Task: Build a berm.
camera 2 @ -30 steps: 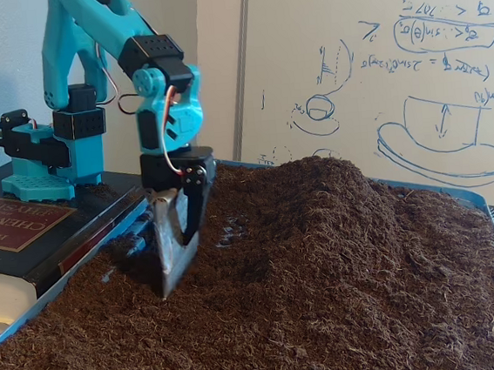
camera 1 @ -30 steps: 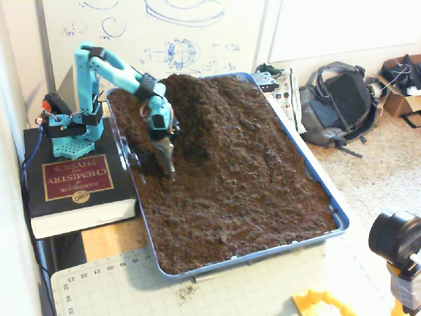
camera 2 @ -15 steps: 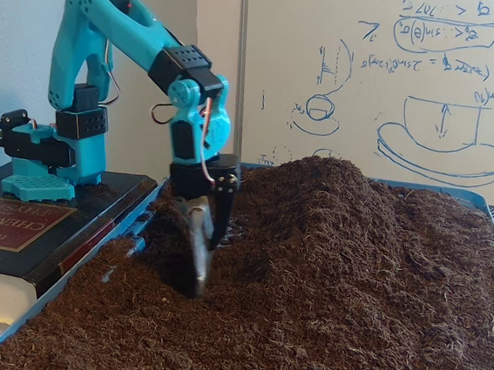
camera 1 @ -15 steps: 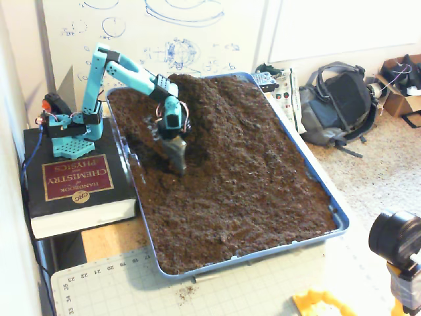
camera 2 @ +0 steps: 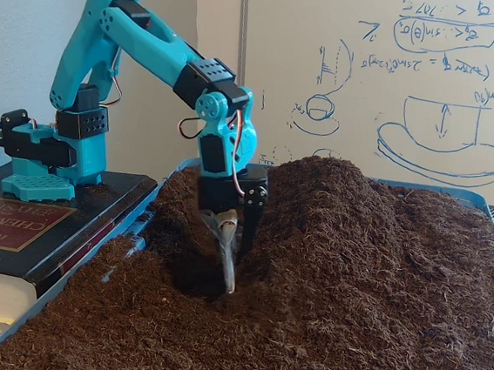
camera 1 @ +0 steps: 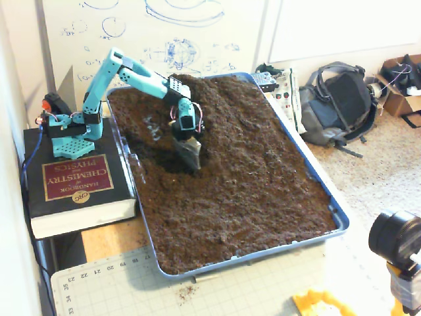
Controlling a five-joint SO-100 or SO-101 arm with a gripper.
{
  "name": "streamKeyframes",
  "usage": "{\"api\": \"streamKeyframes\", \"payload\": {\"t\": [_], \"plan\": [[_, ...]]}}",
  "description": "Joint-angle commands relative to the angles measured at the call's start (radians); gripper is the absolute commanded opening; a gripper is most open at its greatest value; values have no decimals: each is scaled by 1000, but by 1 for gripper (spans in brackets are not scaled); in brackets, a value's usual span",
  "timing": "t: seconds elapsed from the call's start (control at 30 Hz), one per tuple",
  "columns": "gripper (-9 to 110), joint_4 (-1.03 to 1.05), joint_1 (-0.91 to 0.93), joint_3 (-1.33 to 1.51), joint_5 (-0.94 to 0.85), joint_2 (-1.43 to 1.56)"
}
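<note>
Blue robot arm (camera 1: 135,69) reaching over a blue tray (camera 1: 316,178) full of dark soil, tool (camera 2: 230,270) pointing down with its tip dug into the soil, cannot tell if wide or narrow, berm (camera 2: 336,203) humped up just beside it at the tray's far end, arm's base on a thick book (camera 1: 72,181).

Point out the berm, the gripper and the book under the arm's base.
berm (camera 2: 336,198): low fixed view, on its humped upper slope.
gripper (camera 2: 235,269): low fixed view, between the fingertips, at the soil.
book (camera 1: 72,178): high fixed view, on its red cover label.
</note>
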Motion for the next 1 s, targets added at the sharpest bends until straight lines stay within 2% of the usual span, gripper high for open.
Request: {"api": "streamKeyframes", "payload": {"t": [0.0,0.5,0.77,0.97], "plan": [[0,-3,-20,-153,8,35],[0,-3,-43,-181,20,144],[0,0,-69,-158,290,318],[0,26,-104,-8,331,548]]}}
